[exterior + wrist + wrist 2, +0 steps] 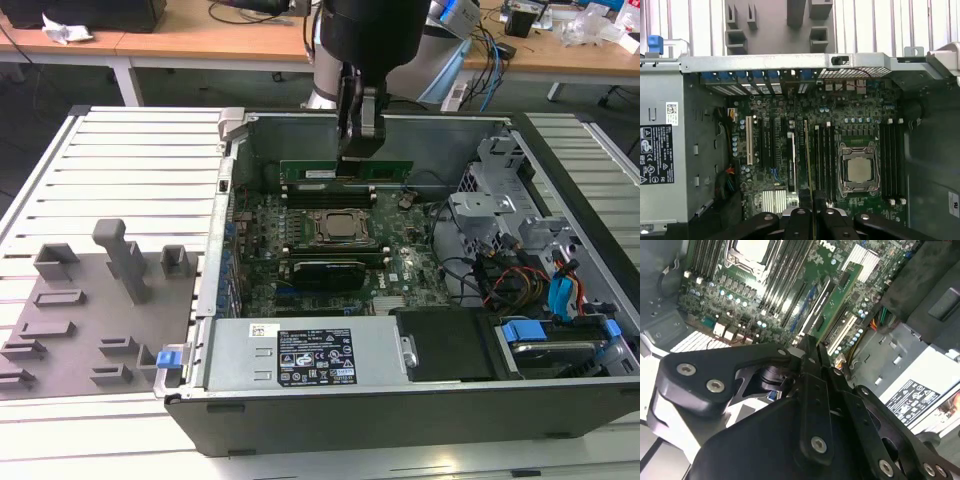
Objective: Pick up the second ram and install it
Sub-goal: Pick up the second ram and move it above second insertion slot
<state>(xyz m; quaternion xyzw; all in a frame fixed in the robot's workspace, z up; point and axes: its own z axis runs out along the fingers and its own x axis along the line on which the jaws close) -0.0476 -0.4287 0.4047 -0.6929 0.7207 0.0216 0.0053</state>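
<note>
The second ram (330, 172), a long green stick with a white sticker, hangs level inside the open computer case, just above the memory slots on the far side of the square CPU socket (341, 226). My gripper (357, 152) comes down from above and is shut on the stick's upper edge near its middle. In the first wrist view the ram (808, 160) shows edge-on as a thin line running out from the gripper (812, 215), beside the black slots next to the socket (858, 170). In the second wrist view the ram (837, 305) extends from the gripper (810, 347) over the motherboard.
The case walls (225, 200) ring the motherboard (400, 270). A power supply (310, 355) lies at the near side, with drive bays and loose cables (520, 270) on the exterior view's right. A grey tray with plastic blocks (90, 310) sits on the slatted table at the exterior view's left.
</note>
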